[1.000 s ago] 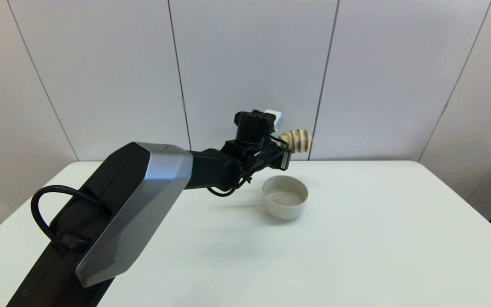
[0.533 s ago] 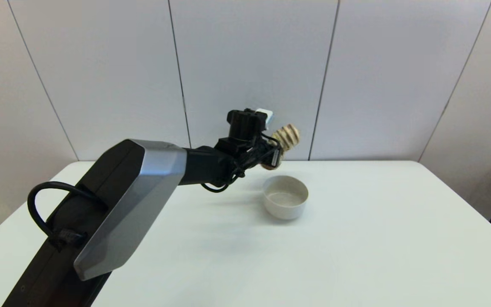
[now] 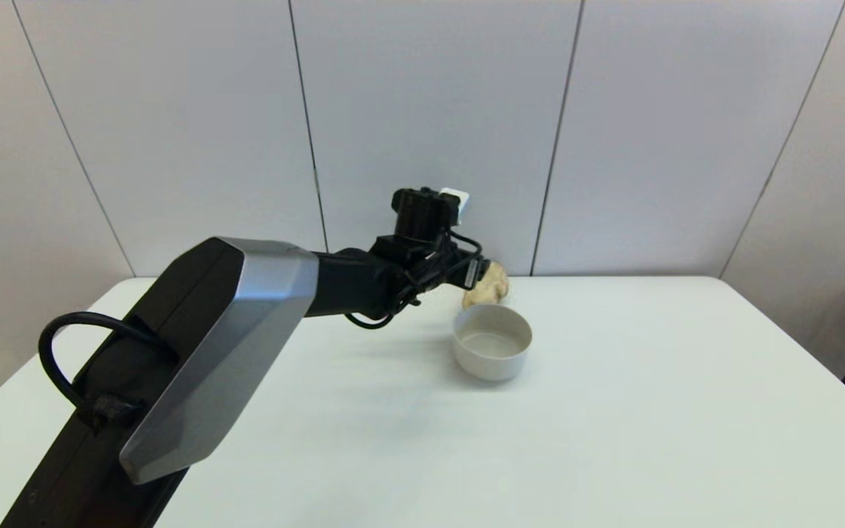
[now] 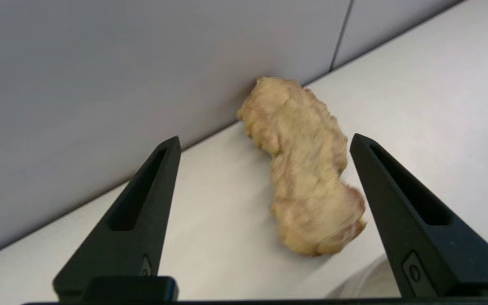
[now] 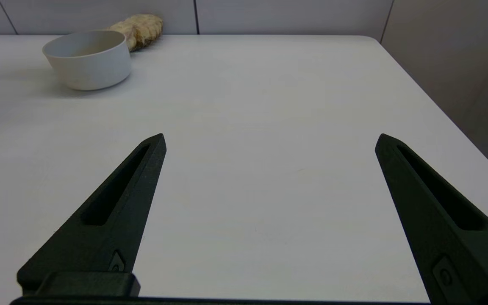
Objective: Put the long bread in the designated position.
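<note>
The bread [image 4: 307,169] lies pale side up on the desk [image 3: 613,411], long axis running from wall to bowl [image 3: 492,341]; bowl empty; left gripper [image 4: 265,144] jaws released, right gripper [image 5: 269,140] jaws spread

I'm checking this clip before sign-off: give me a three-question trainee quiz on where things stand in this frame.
1. True or false: the long bread lies inside the white bowl.
2. The left gripper is: A) shut on the bread, B) open with the bread free between its fingers, C) out of view.
3. Fill in: the bread lies on the table between the bowl and the ____.

Key: 1 false, it lies behind the bowl. 2 B. 3 wall. The right gripper is open, far from both.
</note>
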`<control>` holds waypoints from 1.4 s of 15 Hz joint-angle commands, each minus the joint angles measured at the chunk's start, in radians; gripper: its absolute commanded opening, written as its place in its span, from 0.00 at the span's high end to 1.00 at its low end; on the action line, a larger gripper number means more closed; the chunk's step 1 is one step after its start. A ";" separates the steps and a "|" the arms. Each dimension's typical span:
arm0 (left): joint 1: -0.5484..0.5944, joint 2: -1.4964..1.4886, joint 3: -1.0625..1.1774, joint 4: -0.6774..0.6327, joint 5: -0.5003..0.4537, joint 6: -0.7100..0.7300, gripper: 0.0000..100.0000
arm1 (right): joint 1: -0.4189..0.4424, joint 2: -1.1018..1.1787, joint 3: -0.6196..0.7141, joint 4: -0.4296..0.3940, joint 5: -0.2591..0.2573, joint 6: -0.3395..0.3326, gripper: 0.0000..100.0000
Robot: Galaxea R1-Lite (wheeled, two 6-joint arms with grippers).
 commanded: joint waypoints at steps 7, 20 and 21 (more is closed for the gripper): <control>0.094 -0.173 0.004 0.703 0.010 0.004 0.00 | 0.001 0.001 0.000 0.000 0.001 -0.001 0.00; 0.586 -0.686 0.029 1.332 0.011 -0.001 0.00 | 0.001 0.001 0.000 0.000 0.000 -0.001 0.00; 0.617 -0.733 0.029 1.306 0.011 -0.004 0.00 | 0.001 0.001 0.000 0.000 0.000 -0.001 0.00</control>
